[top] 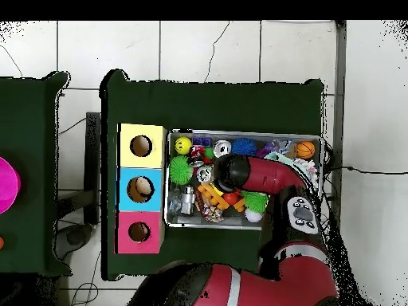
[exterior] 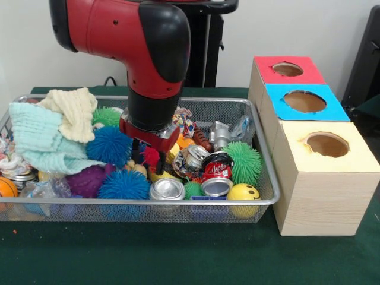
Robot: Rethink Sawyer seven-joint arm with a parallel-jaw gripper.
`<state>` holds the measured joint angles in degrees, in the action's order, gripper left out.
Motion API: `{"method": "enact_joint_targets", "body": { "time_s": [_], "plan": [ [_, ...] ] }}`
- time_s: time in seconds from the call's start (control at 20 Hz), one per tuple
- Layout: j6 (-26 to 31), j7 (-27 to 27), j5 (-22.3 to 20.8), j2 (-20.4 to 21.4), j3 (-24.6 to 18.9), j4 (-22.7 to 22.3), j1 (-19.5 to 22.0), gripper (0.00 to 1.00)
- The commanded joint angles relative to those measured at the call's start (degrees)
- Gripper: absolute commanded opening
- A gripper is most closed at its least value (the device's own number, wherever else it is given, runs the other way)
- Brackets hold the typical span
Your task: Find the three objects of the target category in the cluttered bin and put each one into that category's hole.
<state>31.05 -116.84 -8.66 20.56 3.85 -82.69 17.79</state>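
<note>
My gripper [exterior: 148,159] is down inside the wire mesh bin [exterior: 178,201], low among the clutter at its middle. It is just behind a yellow toy and beside a blue spiky ball [exterior: 110,145]. A small red thing shows right at its tip. Around it lie a silver can [exterior: 167,189], a red cola can [exterior: 216,176] and a crushed can [exterior: 193,158]. A second blue spiky ball [exterior: 123,185], a green spiky ball [exterior: 242,161] and a yellow smiley ball [exterior: 243,193] are also close by. In the overhead view the arm's wrist [top: 231,171] hides the gripper.
Right of the bin stand three wooden boxes with round holes in their tops: red [exterior: 288,69], blue [exterior: 304,101] and yellow [exterior: 327,144]. A mint cloth [exterior: 38,139] and a cream cloth [exterior: 71,110] are piled at the bin's left. A purple spiky ball [exterior: 89,180] lies below them.
</note>
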Motion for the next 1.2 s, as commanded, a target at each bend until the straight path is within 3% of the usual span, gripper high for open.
{"method": "enact_joint_targets", "body": {
  "time_s": [0.05, 0.45, 1.0, 1.2],
  "plan": [
    [-2.9, 0.0, -0.7, -4.0, -5.5, 0.7, 4.2, 1.00],
    [0.0, 2.2, -2.3, -0.3, -5.7, -0.9, 6.1, 1.00],
    [-0.4, 0.4, -2.3, -1.4, -5.9, 0.0, 5.7, 1.00],
    [-2.1, 0.1, -2.6, -3.7, -6.1, 1.0, 5.7, 1.00]
  ]
}}
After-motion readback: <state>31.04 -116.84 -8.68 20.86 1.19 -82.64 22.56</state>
